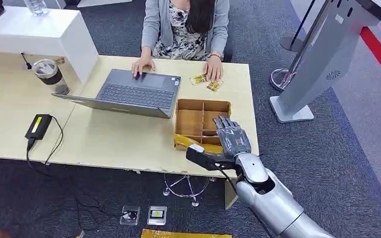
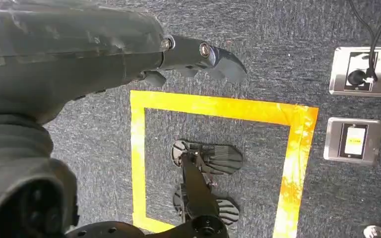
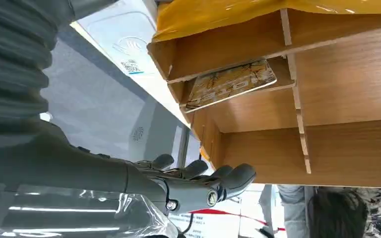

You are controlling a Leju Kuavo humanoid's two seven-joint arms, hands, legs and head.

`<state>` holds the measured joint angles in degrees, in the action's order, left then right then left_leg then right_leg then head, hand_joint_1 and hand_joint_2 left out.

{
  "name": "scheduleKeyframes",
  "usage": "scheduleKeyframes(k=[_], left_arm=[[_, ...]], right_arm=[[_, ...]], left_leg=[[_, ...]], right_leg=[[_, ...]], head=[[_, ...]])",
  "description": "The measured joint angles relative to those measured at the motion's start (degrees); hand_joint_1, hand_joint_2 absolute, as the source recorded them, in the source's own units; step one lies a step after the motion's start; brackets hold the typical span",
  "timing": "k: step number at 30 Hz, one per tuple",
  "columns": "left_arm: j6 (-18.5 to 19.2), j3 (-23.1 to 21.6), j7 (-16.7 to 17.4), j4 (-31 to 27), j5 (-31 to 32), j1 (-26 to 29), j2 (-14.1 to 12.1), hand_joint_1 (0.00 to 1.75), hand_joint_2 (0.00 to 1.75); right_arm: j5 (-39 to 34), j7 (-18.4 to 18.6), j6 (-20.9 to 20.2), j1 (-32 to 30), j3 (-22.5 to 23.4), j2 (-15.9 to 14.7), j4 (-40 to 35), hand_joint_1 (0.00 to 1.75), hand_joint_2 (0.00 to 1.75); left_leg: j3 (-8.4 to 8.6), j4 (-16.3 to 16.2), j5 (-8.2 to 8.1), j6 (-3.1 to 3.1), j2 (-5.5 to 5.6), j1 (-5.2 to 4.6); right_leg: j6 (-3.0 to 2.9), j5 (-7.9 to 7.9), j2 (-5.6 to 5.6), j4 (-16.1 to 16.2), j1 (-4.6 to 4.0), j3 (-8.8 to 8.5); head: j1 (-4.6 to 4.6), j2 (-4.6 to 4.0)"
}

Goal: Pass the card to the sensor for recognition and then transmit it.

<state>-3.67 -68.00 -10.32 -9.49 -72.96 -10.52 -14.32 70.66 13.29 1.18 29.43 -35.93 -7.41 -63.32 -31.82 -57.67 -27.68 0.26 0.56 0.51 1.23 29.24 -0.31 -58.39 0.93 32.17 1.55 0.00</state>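
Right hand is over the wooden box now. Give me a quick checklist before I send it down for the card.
1. Right hand over the wooden box: ok, it hovers at the box's near right corner.
2. Right hand free to grasp: ok, its fingers are extended and hold nothing.
3. Card available: ok, one patterned card lies in a compartment, seen in the right wrist view.
4. Hand lined up with that compartment: cannot tell.
5. Person's hands away from the box: ok, they rest by the laptop and the loose cards at the far edge.
6. Left hand out of the way: ok, it hangs over the floor.
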Motion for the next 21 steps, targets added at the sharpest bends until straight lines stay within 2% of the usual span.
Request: scheduleKeyframes(k=[12,21], left_arm=[[0.46,0.09,0.0,0.0,0.46,-0.01,0.0,0.0,0.0],[0.66,0.09,0.0,0.0,0.55,-0.02,0.0,0.0,0.0]], right_arm=[[1.86,-0.63,-0.61,1.61,0.0,1.31,1.18,0.0,1.75],[1.94,-0.61,0.96,2.55,0.0,1.92,2.84,0.0,1.75]], left_leg=[[0.0,0.0,0.0,0.0,0.0,0.0],[-0.01,0.0,0.0,0.0,0.0,0.0]], right_leg=[[0.0,0.0,-0.01,0.0,0.0,0.0],[0.0,0.0,-0.02,0.0,0.0,0.01]], head=[[0.0,0.0],[0.0,0.0]])
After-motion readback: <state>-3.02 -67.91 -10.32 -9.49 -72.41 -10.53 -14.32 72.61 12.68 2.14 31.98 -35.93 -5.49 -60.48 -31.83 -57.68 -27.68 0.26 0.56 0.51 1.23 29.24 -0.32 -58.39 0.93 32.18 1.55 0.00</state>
